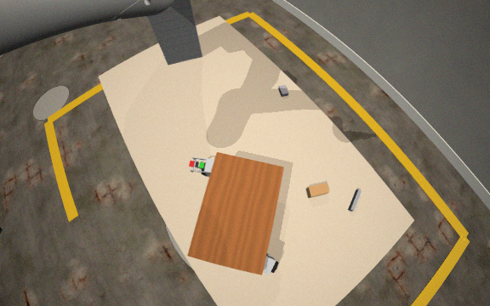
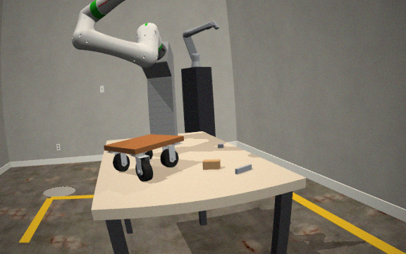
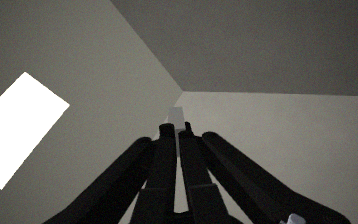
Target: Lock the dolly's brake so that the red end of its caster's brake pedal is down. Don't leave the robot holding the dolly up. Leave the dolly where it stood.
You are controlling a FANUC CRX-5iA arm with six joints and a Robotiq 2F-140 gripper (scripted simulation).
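Evidently the work stood at its approach step, with nothing on the bench yet touched. The dolly rested on all its casters near the middle of the bench, its wooden deck level, and no part of the robot was near it. At the deck's corner nearest the arm's side, one caster stuck out from under the wood and showed the brake pedal from above, a red end outermost and a green end next to it, towards the deck; whether the red end sat up or down could not be judged from that top view. The arm hung high above the far edge of the bench, and the gripper pointed up at a corner of the ceiling, its fingers pressed together with nothing between them. A small tan block, a dark grey bar and a little grey block lay apart from the dolly and seemed to have no part in the job. The next move would likely call for swinging the wrist over to face downward, bringing the closed fingertips above the red end of the pedal, and pressing it down without lifting or rolling the dolly.
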